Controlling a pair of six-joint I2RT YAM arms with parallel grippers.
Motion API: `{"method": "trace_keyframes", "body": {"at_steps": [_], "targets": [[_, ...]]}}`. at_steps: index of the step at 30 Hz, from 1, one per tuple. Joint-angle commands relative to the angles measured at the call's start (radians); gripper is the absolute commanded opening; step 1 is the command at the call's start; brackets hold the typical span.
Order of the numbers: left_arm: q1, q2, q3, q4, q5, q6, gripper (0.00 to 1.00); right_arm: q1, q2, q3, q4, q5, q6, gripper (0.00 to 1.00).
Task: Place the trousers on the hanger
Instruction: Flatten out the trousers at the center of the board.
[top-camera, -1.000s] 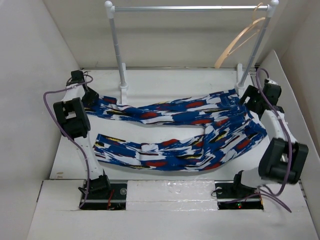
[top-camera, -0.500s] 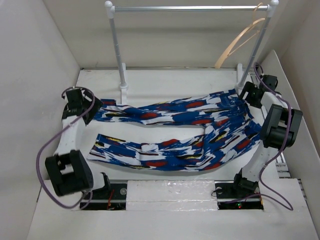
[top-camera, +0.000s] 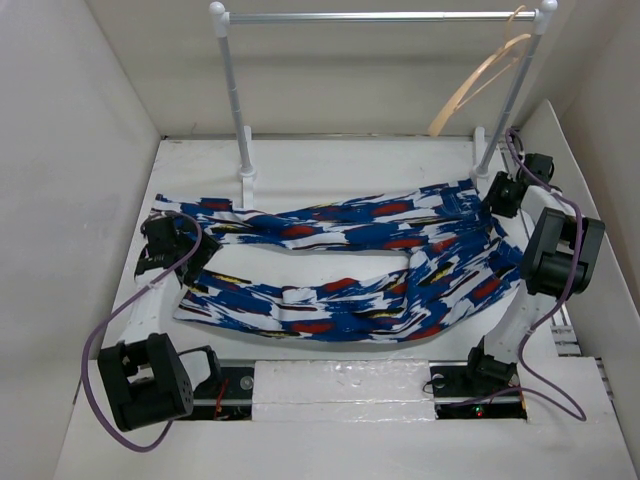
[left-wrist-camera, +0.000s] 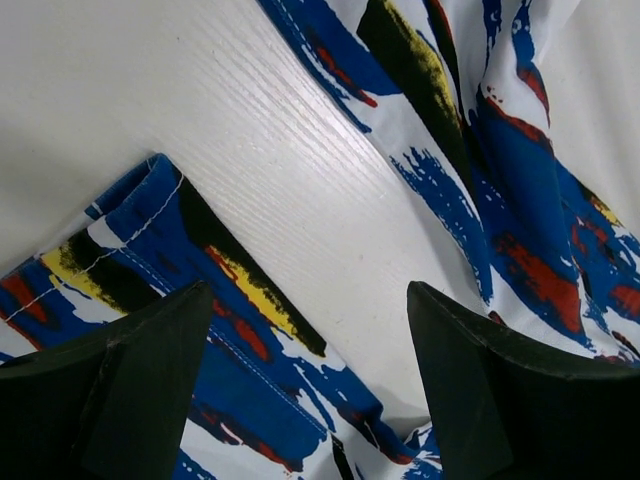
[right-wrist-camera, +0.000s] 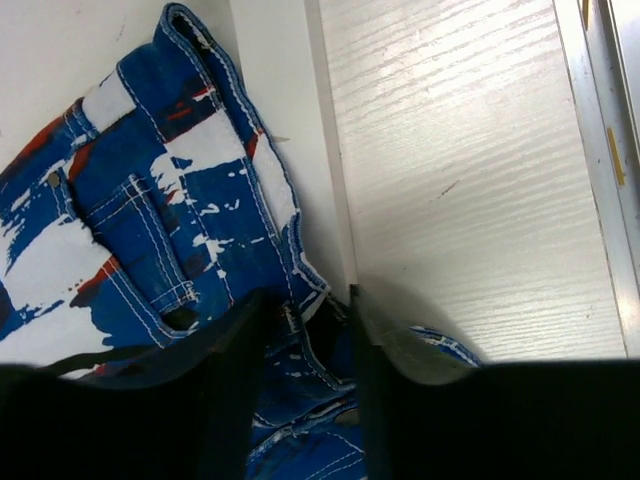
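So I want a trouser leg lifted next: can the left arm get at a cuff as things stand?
Probably yes. The left gripper is open over a cuff of the trousers, which lies flat on the table, and nothing sits between them.

The trousers (top-camera: 350, 265) carry a blue and white brushstroke pattern with red, black and yellow dashes, and white stitching. The hanger (top-camera: 478, 82) is pale tan. The desk (top-camera: 350, 165) is white with a fine grain. The rail rack (top-camera: 240, 100) has white posts. The fingers (left-wrist-camera: 120, 390) are black; the cables (top-camera: 88, 348) are purple.
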Motion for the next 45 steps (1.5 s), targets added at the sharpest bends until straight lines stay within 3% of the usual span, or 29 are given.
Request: {"method": "trace_keyframes", "body": {"at_steps": [1,2,3,4,5,6,12,20,22,23,24,26,29,33,39,41,42,44,45], "targets": [[0.005,-0.008,-0.024,0.030,0.047,0.029,0.75,-0.014,-0.015,0.045,-0.022,-0.009,-0.023,0.49],[0.005,0.004,-0.022,0.025,0.053,0.033,0.76,-0.014,0.000,0.053,-0.024,-0.011,-0.023,0.56],[0.005,0.009,-0.022,0.019,0.059,0.035,0.76,-0.025,0.008,0.062,-0.024,-0.031,-0.023,0.52],[0.005,0.012,-0.022,0.013,0.059,0.035,0.76,-0.025,0.015,0.080,-0.036,-0.037,-0.023,0.40],[0.005,0.009,-0.022,0.011,0.059,0.033,0.76,-0.025,0.017,0.085,-0.038,-0.042,-0.022,0.13],[0.005,0.007,-0.029,0.010,0.053,0.029,0.76,-0.034,0.008,0.084,-0.036,-0.040,-0.004,0.02],[0.005,0.021,-0.033,0.011,0.038,-0.017,0.75,-0.098,-0.199,-0.085,0.143,-0.042,0.160,0.00],[0.005,0.056,0.039,-0.107,-0.081,-0.059,0.75,-0.149,-0.247,-0.080,0.023,0.162,0.208,0.00],[0.005,0.027,0.063,-0.142,-0.124,-0.053,0.74,-0.160,-0.236,-0.096,0.069,0.133,0.230,0.23],[0.005,0.014,0.071,-0.153,-0.138,-0.053,0.74,-0.160,-0.210,-0.088,0.066,0.101,0.228,0.49],[0.005,0.001,0.076,-0.161,-0.161,-0.051,0.74,-0.146,-0.195,-0.068,0.041,0.049,0.222,0.60],[0.005,-0.028,0.083,-0.182,-0.180,-0.051,0.74,-0.121,-0.202,-0.038,0.008,0.002,0.222,0.70],[0.005,-0.042,0.094,-0.231,-0.232,-0.042,0.74,-0.039,-0.317,-0.123,0.054,-0.029,0.233,0.79],[0.005,-0.020,0.074,-0.219,-0.256,-0.056,0.73,0.133,-0.628,-0.307,0.123,0.006,0.280,0.76],[0.005,0.229,0.077,-0.182,-0.240,-0.051,0.62,0.461,-0.859,-0.513,0.201,-0.036,0.325,0.73],[0.005,0.283,0.079,-0.162,-0.250,-0.053,0.57,0.579,-0.922,-0.513,0.151,-0.020,0.299,0.73],[0.005,0.314,0.085,-0.146,-0.284,-0.045,0.45,0.640,-0.970,-0.501,0.095,-0.011,0.265,0.74],[0.005,0.323,0.086,-0.145,-0.302,-0.042,0.40,0.679,-0.988,-0.490,0.061,-0.006,0.242,0.74],[0.005,0.348,0.096,-0.142,-0.309,-0.027,0.23,0.695,-1.005,-0.470,0.016,0.001,0.235,0.74]]}}
